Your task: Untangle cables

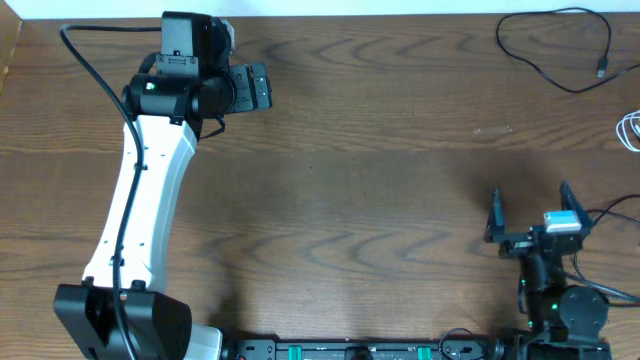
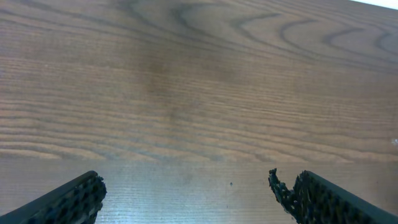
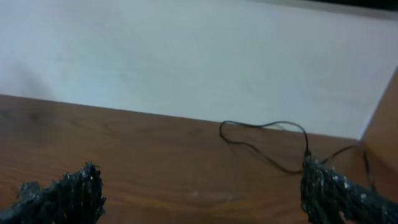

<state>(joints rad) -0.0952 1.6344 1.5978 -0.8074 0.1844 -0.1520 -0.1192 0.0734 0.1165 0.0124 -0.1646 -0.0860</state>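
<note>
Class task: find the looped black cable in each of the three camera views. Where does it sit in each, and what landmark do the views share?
Overhead: the black cable lies at top right, near the far edge of the table.
Left wrist: not in it.
Right wrist: right of centre, just before the far edge.
Shared landmark: the table's far edge meeting the white backdrop.

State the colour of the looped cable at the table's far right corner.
The cable is black, clearest in the overhead view.

table point(image 1: 380, 150): brown wood grain | black cable point(image 1: 540, 72) | white cable point(image 1: 630, 128) | left arm point(image 1: 140, 200): white shell, black joints
</note>
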